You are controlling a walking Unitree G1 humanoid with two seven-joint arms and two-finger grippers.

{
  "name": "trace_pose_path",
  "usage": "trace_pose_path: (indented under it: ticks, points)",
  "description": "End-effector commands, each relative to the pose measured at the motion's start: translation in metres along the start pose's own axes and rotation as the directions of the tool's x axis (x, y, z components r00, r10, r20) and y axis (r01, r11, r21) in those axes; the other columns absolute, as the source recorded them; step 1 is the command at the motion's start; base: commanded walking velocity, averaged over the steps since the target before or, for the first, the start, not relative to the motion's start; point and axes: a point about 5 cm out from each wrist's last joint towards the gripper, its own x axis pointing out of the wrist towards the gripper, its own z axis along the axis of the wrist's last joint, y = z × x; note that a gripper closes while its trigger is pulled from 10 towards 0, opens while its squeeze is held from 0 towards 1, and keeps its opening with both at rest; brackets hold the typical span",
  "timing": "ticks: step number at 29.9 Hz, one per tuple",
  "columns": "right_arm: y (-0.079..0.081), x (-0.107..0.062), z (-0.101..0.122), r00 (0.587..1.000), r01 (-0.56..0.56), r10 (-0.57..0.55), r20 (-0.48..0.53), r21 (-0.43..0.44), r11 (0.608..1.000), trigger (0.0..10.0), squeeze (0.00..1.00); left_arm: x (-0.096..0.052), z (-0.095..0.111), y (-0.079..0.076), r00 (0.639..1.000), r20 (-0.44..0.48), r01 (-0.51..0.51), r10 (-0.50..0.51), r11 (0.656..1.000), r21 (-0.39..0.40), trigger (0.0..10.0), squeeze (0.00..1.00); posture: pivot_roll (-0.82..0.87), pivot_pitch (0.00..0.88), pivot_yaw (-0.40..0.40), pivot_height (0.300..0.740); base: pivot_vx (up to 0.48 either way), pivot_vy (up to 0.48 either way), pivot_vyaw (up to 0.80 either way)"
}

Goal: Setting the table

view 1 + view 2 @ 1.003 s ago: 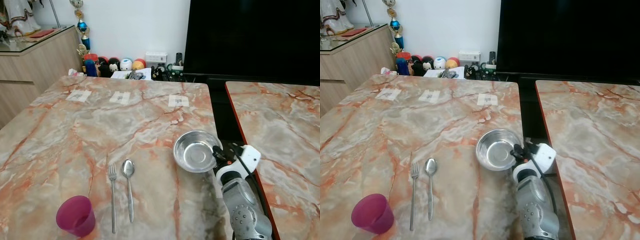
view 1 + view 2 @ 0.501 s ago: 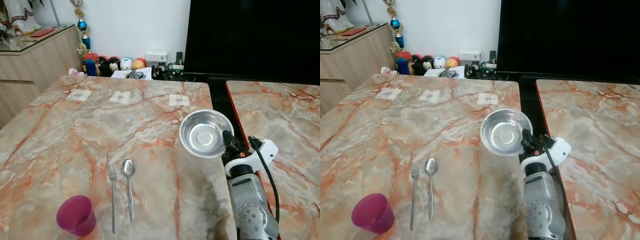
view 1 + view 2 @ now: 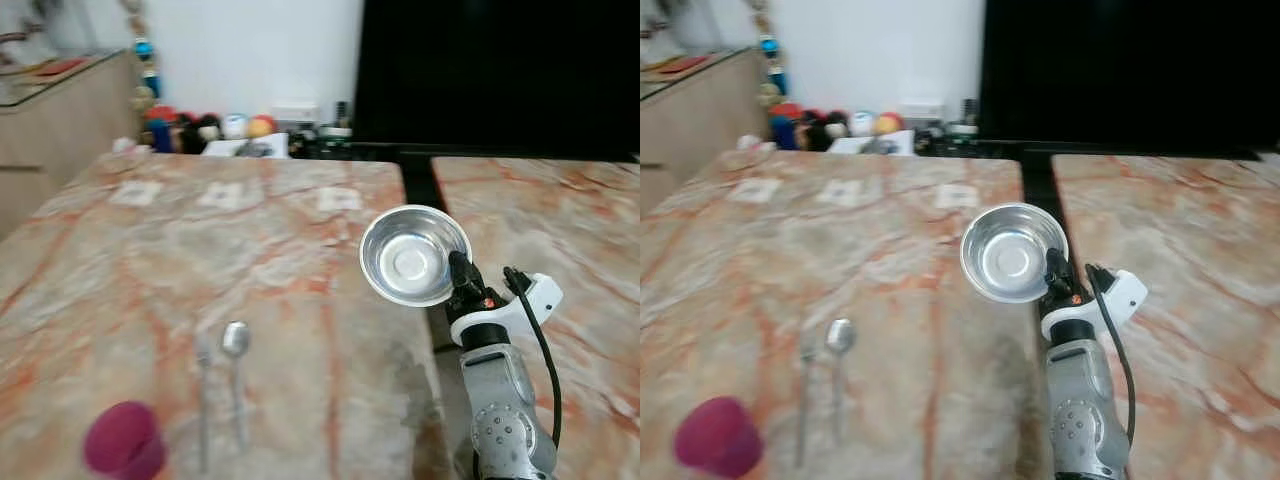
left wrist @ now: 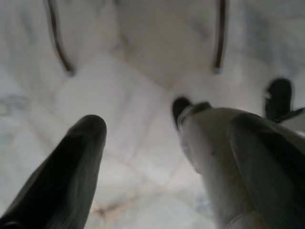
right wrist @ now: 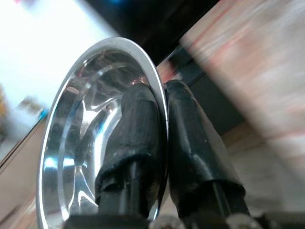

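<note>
A steel bowl (image 3: pixel 412 257) hangs tilted above the right edge of the marble table (image 3: pixel 150 260), its hollow facing me. My right gripper (image 3: pixel 458 272) is shut on its rim; in the right wrist view one finger lies inside the bowl (image 5: pixel 95 138) and the other outside. A fork (image 3: pixel 203 400) and a spoon (image 3: pixel 235 345) lie side by side near the table's front. A magenta cup (image 3: pixel 122 440) stands at the front left. In the left wrist view my left gripper (image 4: pixel 167 162) hangs open over a pale floor. The eye views are blurred.
A second marble table (image 3: pixel 560 210) stands to the right, across a dark gap (image 3: pixel 420 190). A large black screen (image 3: pixel 500 70) and a row of small toys (image 3: pixel 230 128) sit behind the table. A wooden cabinet (image 3: pixel 60 110) is at the back left.
My right gripper lifted the bowl off the table and tipped it up; it now sits a little higher. The whole picture has shifted and blurred, so the camera moved.
</note>
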Motion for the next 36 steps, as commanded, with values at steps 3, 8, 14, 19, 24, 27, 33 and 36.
trace_pose_path:
  ticks: [3, 8, 14, 19, 24, 27, 33, 36]
  points:
    - [0.006, -0.010, -0.016, 1.000, 0.000, 0.001, -0.018, 0.042, 0.999, 10.0, 0.00, -0.004, -0.021, -0.012, 0.996, -0.083, 0.043, -0.043, 0.999, -0.003, 10.0, 0.00, 0.00, 0.000, -0.029, 0.740, 0.000, -0.480, 0.00]
    - [0.009, -0.010, -0.017, 1.000, -0.011, 0.012, -0.019, 0.038, 0.999, 10.0, 0.00, -0.004, -0.021, -0.012, 0.996, -0.082, 0.045, -0.045, 0.999, 0.003, 10.0, 0.00, 0.00, 0.000, -0.027, 0.740, 0.000, -0.480, 0.00]
    - [0.009, -0.012, -0.018, 1.000, -0.015, 0.016, -0.020, 0.035, 0.999, 10.0, 0.00, -0.005, -0.022, -0.011, 0.995, -0.084, 0.048, -0.047, 0.999, 0.012, 10.0, 0.00, 0.00, 0.000, -0.026, 0.740, 0.000, -0.480, 0.00]
    - [0.010, -0.012, -0.019, 1.000, -0.017, 0.018, -0.018, 0.033, 0.999, 10.0, 0.00, -0.005, -0.022, -0.011, 0.995, -0.085, 0.050, -0.049, 0.999, 0.018, 10.0, 0.00, 0.00, 0.000, -0.024, 0.740, 0.000, -0.480, 0.00]
    - [0.010, -0.013, -0.019, 1.000, -0.017, 0.017, -0.019, 0.026, 1.000, 10.0, 0.00, -0.005, -0.022, -0.010, 0.995, -0.085, 0.053, -0.050, 0.998, 0.025, 10.0, 0.00, 0.00, 0.000, -0.022, 0.740, 0.000, -0.480, 0.00]
    - [0.010, -0.014, -0.019, 1.000, -0.014, 0.014, -0.021, 0.022, 1.000, 10.0, 0.00, -0.005, -0.022, -0.010, 0.995, -0.084, 0.053, -0.051, 0.998, 0.026, 10.0, 0.00, 0.00, 0.000, -0.024, 0.740, 0.000, -0.480, 0.00]
    - [0.006, -0.018, -0.016, 1.000, 0.003, -0.003, -0.008, 0.010, 1.000, 10.0, 0.00, -0.004, -0.021, -0.010, 0.995, -0.081, 0.055, -0.053, 0.998, 0.022, 10.0, 0.00, -0.01, 0.000, -0.026, 0.740, 0.000, -0.423, 0.00]
    - [0.005, -0.021, -0.014, 1.000, 0.013, -0.013, -0.001, -0.007, 1.000, 10.0, 0.00, -0.004, -0.021, -0.010, 0.995, -0.082, 0.056, -0.054, 0.998, 0.019, 10.0, 0.00, -0.01, 0.000, -0.024, 0.740, 0.000, -0.236, 0.00]
